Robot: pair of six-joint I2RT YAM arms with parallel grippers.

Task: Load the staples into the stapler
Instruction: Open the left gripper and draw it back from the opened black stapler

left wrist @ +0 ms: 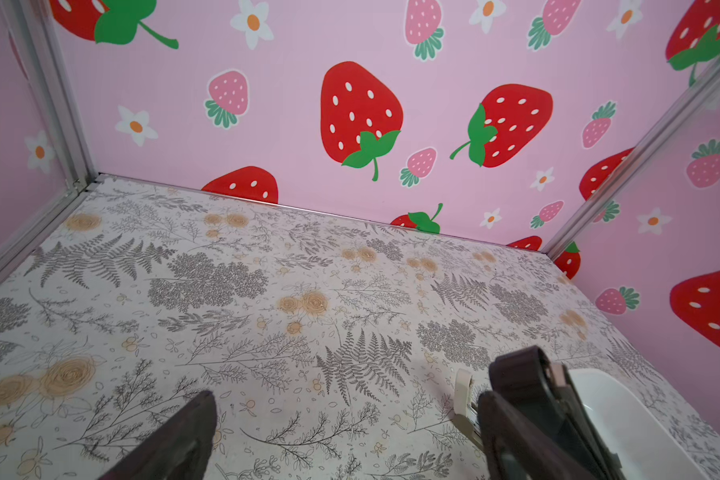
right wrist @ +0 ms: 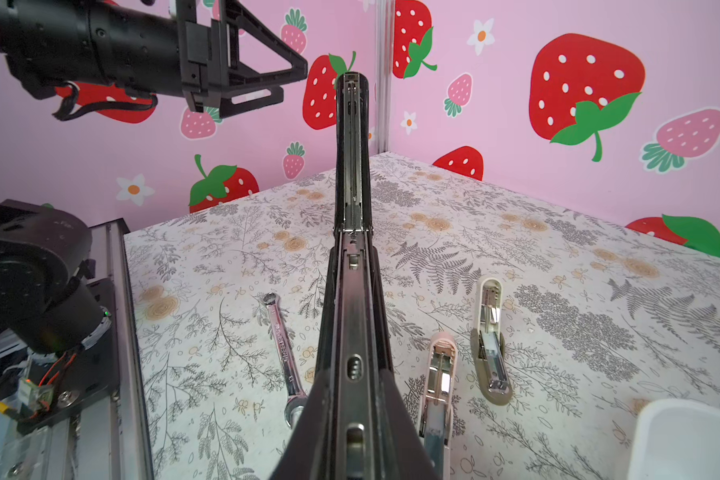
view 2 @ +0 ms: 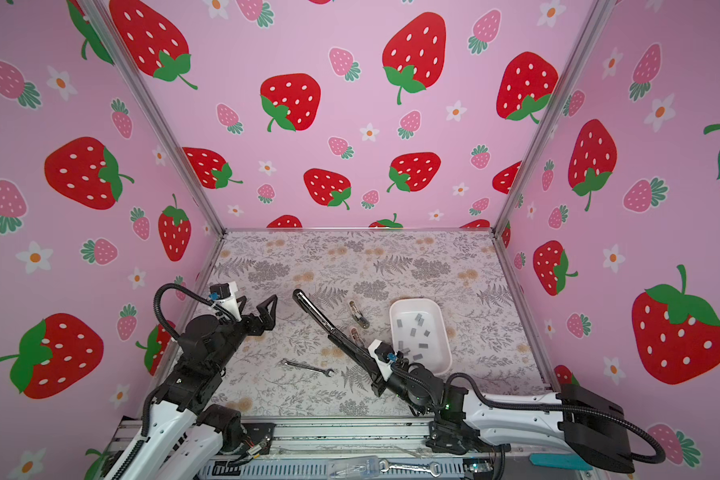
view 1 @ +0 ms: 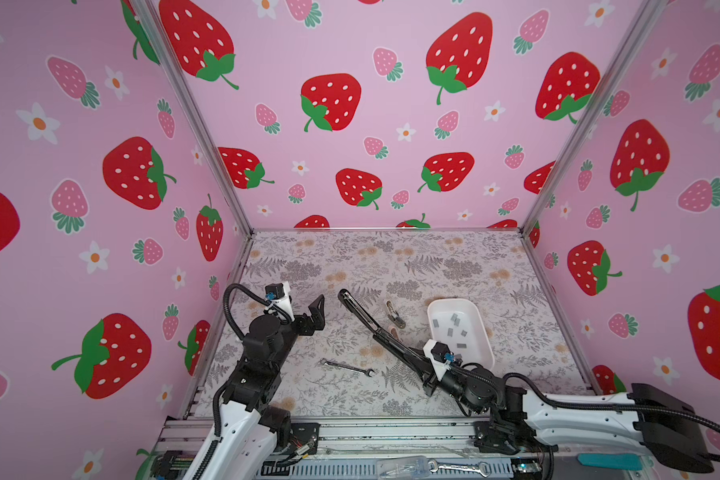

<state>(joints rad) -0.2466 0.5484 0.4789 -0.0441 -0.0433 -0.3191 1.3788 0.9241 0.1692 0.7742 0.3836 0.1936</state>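
The long black stapler [view 1: 368, 326] [view 2: 325, 324] is swung open flat and held off the table, slanting up toward the back left. My right gripper [view 1: 406, 355] [view 2: 360, 355] [right wrist: 352, 399] is shut on its near end, and silver metal shows along the stapler [right wrist: 352, 270] in the right wrist view. Just left of the stapler's far tip, my left gripper [view 1: 319, 313] [view 2: 269, 311] [left wrist: 346, 401] stands open and empty. That tip of the stapler [left wrist: 524, 370] shows beside one finger. Several grey staples [view 1: 454, 328] [view 2: 416, 332] lie loose in the white tray [view 1: 433, 307] [view 2: 395, 309].
A silver wrench [view 1: 348, 368] [view 2: 306, 368] [right wrist: 281, 345] lies on the floral mat below the stapler. A tiny beige stapler [view 1: 393, 313] [right wrist: 491, 340] and a tiny pink one [right wrist: 437, 382] lie between the black stapler and the tray. Pink walls close three sides.
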